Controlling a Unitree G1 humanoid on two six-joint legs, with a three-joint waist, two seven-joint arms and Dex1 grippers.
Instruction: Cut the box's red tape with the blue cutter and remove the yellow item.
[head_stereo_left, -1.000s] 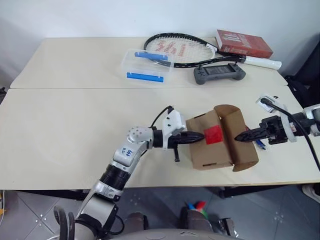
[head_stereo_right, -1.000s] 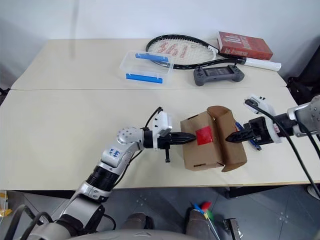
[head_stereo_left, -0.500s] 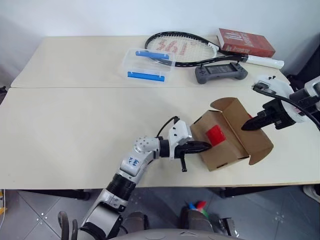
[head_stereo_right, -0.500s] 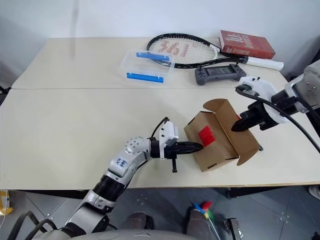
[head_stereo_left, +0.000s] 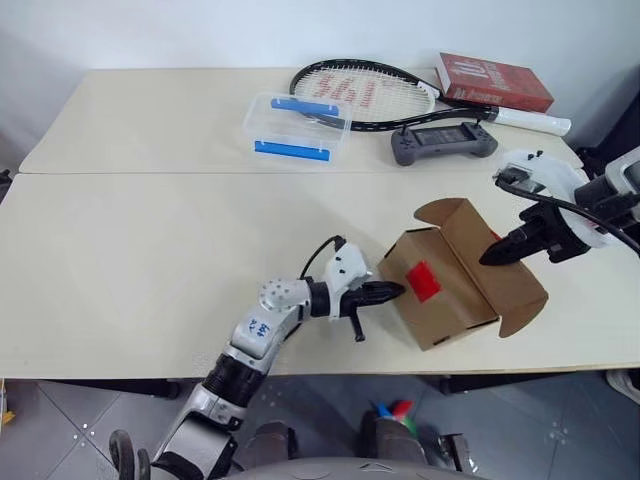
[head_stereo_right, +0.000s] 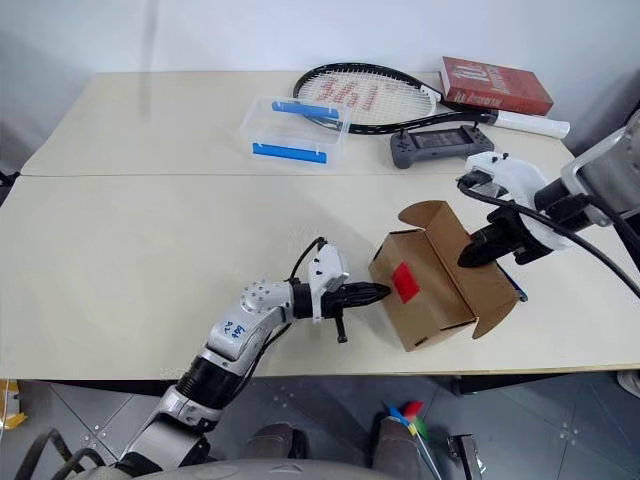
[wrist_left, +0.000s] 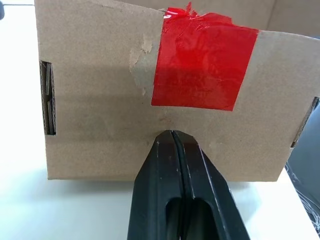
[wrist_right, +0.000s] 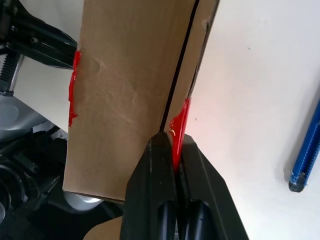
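**Little I can actually read from here**

On the left arm (head_stereo_left: 252, 332) I see a small blue marking on the white forearm shell, two or three characters, but I cannot make them out. The red book (head_stereo_left: 494, 81) at the far edge of the worktop (head_stereo_left: 150, 230) carries large white lettering on its cover; it is too small for me to read. The tennis racket (head_stereo_right: 362, 97) has a red logo printed across its strings, not legible either.
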